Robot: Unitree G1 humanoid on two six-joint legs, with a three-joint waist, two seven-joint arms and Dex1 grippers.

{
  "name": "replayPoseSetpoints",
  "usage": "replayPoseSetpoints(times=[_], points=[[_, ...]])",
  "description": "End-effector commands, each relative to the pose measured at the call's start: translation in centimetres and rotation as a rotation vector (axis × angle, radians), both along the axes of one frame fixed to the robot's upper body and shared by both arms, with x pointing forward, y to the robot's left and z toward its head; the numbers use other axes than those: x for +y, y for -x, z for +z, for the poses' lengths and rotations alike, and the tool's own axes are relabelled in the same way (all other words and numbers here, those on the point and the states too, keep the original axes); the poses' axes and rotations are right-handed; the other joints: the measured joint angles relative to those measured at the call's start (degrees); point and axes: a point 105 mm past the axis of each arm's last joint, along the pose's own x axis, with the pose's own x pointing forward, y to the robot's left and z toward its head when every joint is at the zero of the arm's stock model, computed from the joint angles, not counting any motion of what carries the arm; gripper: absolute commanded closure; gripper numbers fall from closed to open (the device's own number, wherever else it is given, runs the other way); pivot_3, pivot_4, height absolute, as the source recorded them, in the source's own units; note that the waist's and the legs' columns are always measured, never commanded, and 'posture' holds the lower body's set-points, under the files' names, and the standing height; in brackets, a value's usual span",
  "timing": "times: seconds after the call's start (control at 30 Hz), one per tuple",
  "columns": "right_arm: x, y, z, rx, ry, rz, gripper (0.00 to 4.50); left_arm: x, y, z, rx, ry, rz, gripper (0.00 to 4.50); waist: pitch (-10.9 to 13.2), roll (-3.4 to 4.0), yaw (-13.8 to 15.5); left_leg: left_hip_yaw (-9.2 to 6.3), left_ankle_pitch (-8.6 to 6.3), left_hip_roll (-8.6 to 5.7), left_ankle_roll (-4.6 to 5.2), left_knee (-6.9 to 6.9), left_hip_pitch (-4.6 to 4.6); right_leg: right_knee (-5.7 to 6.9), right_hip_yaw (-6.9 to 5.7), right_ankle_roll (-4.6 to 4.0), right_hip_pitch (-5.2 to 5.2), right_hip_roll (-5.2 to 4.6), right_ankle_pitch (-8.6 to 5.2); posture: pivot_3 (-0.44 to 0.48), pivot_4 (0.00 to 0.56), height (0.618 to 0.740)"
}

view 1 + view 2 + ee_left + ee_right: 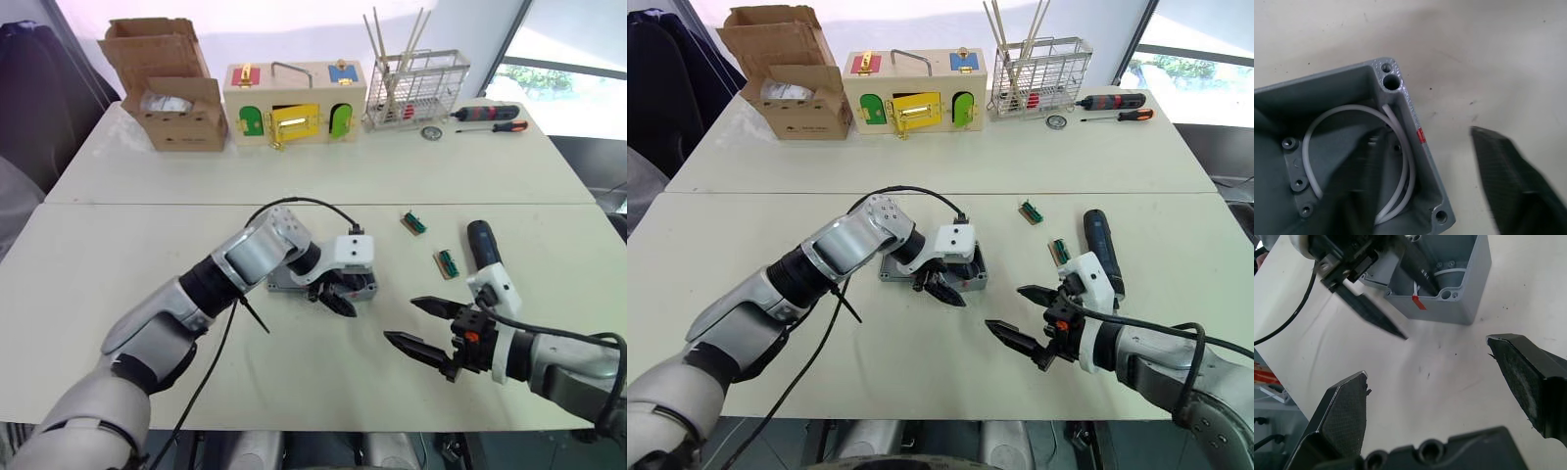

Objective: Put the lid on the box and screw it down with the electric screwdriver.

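Note:
The box point(972, 276) is a grey open enclosure in the middle of the near table, with a white cord point(1309, 147) looped inside. My left gripper point(338, 299) is open over its near wall. One finger point(1418, 267) reaches inside and the other finger point(1518, 181) stays outside, clear of the wall. My right gripper point(423, 325) hangs wide open and empty, low over the table to the right of the box. The electric screwdriver point(482, 245) lies flat just beyond it. The lid is just to the left of the box.
Two small green parts point(413, 223) point(447, 262) lie between the box and the electric screwdriver. On the far table stand a cardboard box point(176, 108), a wooden box with coloured doors point(294, 103), a wire rack point(416, 88) and manual screwdrivers point(490, 117).

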Motion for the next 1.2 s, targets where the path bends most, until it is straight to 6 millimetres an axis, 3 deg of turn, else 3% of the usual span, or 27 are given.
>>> replayPoseSetpoints(times=[0.03, 0.07, 0.1, 0.33, 0.5, 0.7, 1.07, 1.1, 1.2], points=[[0.5, 0.3, 0.7, -0.052, -0.002, 0.008, 0.0, -0.2, 0.0, 0.4, -0.034, 0.002, -0.035, 3.87, 0.0, 0.01, 0.0, 0.0, 0.0, 0.0, 0.0, 0.0, 0.0, 0.0, 0.0, 0.0, 0.0, 0.0, 0.0, 0.0, 0.15, 0.73], [0.5, 0.2, 0.7, -0.053, -0.003, 0.006, 0.0, -0.2, -0.1, 0.4, -0.041, 0.002, -0.038, 4.27, 0.0, 0.01, 0.0, 0.0, 0.0, 0.0, 0.0, 0.0, 0.0, 0.0, 0.0, 0.0, 0.0, 0.0, 0.0, 0.0, 0.15, 0.73], [0.5, 0.2, 0.6, -0.053, -0.005, 0.002, 0.0, -0.1, -0.2, 0.5, -0.051, 0.0, -0.049, 4.4, 0.0, 0.01, 0.0, 0.0, 0.0, 0.0, 0.0, 0.0, 0.0, 0.0, 0.0, 0.0, 0.0, 0.0, 0.0, 0.0, 0.15, 0.73], [0.6, 0.3, 0.2, -0.047, -0.019, -0.011, 0.0, 1.4, -0.4, 1.5, -0.131, -0.01, -0.232, 4.4, 0.0, 0.01, -0.1, 0.0, 0.0, 0.0, 0.0, 0.0, 0.01, 0.01, 0.0, 0.0, -0.01, 0.0, 0.0, 0.0, 0.15, 0.73], [0.5, 0.3, -0.1, -0.049, -0.015, -0.024, 0.0, 2.8, -1.6, 2.3, -0.206, -0.058, -0.386, 4.4, 0.0, 0.0, 0.1, 0.0, 0.01, 0.0, -0.01, 0.01, 0.01, 0.01, -0.01, 0.0, 0.0, 0.0, 0.0, 0.0, 0.15, 0.73], [0.8, 0.5, -0.3, -0.05, -0.03, -0.043, 0.0, 1.9, -1.6, 2.4, -0.219, -0.018, -0.535, 4.4, 0.0, -0.01, 0.0, 0.02, 0.0, -0.01, 0.01, 0.01, 0.0, 0.0, -0.02, 0.0, 0.0, -0.01, 0.0, 0.0, 0.15, 0.73], [1.3, 0.7, -0.7, -0.054, -0.043, -0.083, 0.0, 1.1, -1.9, 2.0, -0.21, -0.061, -0.619, 4.4, 0.0, -0.03, -0.1, 0.01, 0.0, -0.02, 0.02, 0.03, 0.0, 0.07, -0.02, 0.04, -0.01, 0.01, -0.03, 0.0, 0.15, 0.73], [1.3, 0.8, -0.7, -0.055, -0.044, -0.085, 0.0, 1.1, -1.9, 2.0, -0.205, -0.062, -0.62, 3.61, 0.0, -0.03, -0.1, 0.0, 0.0, -0.02, 0.02, 0.03, 0.0, 0.08, -0.02, 0.05, -0.01, 0.01, -0.03, 0.0, 0.15, 0.73], [1.2, 0.9, -0.7, -0.052, -0.042, -0.084, 0.0, 1.3, -2.0, 2.3, -0.197, -0.057, -0.612, 2.35, 0.0, -0.03, -0.1, 0.0, 0.0, -0.02, 0.02, 0.03, 0.0, 0.09, -0.01, 0.05, -0.01, 0.01, -0.03, 0.0, 0.15, 0.73]])
